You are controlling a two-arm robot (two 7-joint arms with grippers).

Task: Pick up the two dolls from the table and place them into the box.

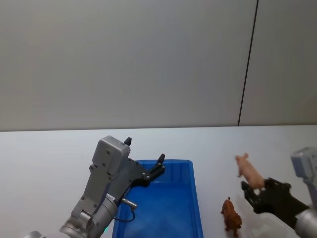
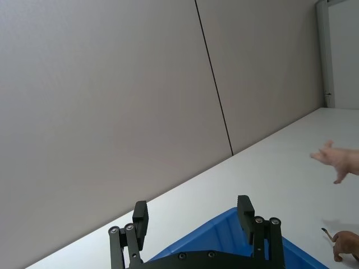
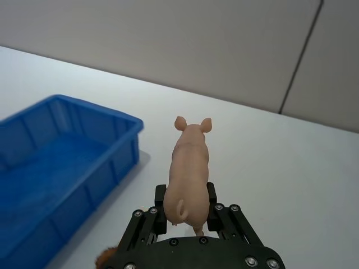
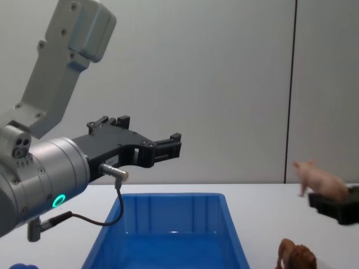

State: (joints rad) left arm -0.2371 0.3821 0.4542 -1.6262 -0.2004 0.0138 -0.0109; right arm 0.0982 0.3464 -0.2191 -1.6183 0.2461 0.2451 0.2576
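The white table [image 1: 44, 158] carries the blue box [image 1: 171, 210], which lies open and holds neither of the 2 dolls; it sits between the arms, so either one can reach it.

The left gripper [image 2: 192, 218] hangs above the box's far-left part, jaws spread wide with nothing between them. It looks like the waiting arm here, held high enough to leave the box mouth free.

The right gripper [image 3: 187, 202] is to the right of the box, clamped on the pig [image 3: 188, 168]. Its 2 fingers [image 3: 161, 197] pinch the hindquarters, so the pink body juts forward past the tips, snout pointing away from the robot. The chest view shows the pig raised off the table; a rear grip like this probably lets the doll drop cleanly once it is over the box.

The lion [image 1: 231, 215] stands upright on the table, just right of the box wall and near the right gripper, untouched, so it looks like the 2nd pick.
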